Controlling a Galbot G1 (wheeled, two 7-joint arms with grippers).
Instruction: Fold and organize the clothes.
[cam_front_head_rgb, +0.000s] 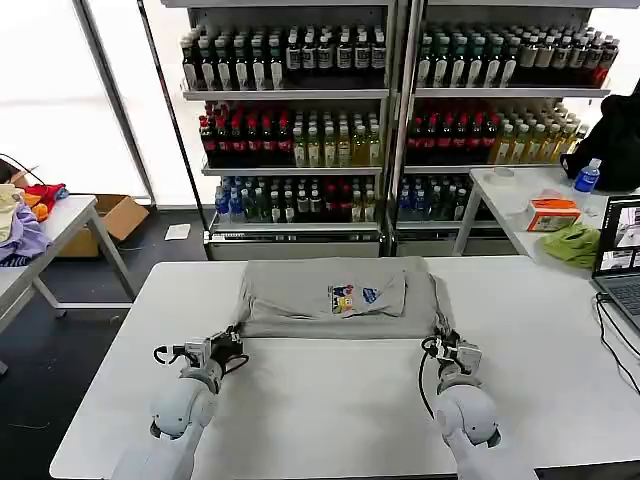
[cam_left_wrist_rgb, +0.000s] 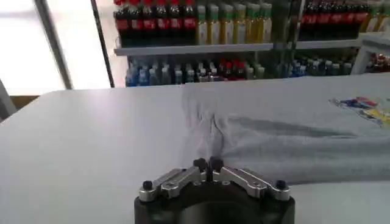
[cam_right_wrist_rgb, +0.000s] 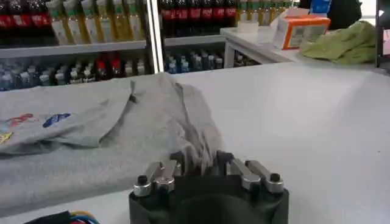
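Note:
A light grey T-shirt (cam_front_head_rgb: 300, 300) lies partly folded at the far middle of the white table (cam_front_head_rgb: 330, 410), its small multicoloured chest print (cam_front_head_rgb: 352, 297) facing up. At the shirt's near-left corner, my left gripper (cam_front_head_rgb: 236, 338) (cam_left_wrist_rgb: 208, 163) has its fingertips pressed together on the cloth edge, and the T-shirt (cam_left_wrist_rgb: 292, 140) wrinkles toward them. My right gripper (cam_front_head_rgb: 443, 343) (cam_right_wrist_rgb: 199, 159) sits at the near-right corner. A bunched fold of the T-shirt (cam_right_wrist_rgb: 91, 158) is held between its fingers.
A laptop (cam_front_head_rgb: 622, 250) and its cables sit at the table's right edge. Behind it, a side table holds a lime-green cloth (cam_front_head_rgb: 572, 243) and an orange box (cam_front_head_rgb: 552, 213). Purple and orange fabrics (cam_front_head_rgb: 20, 225) lie on a left table. Bottle shelves (cam_front_head_rgb: 300, 130) stand behind.

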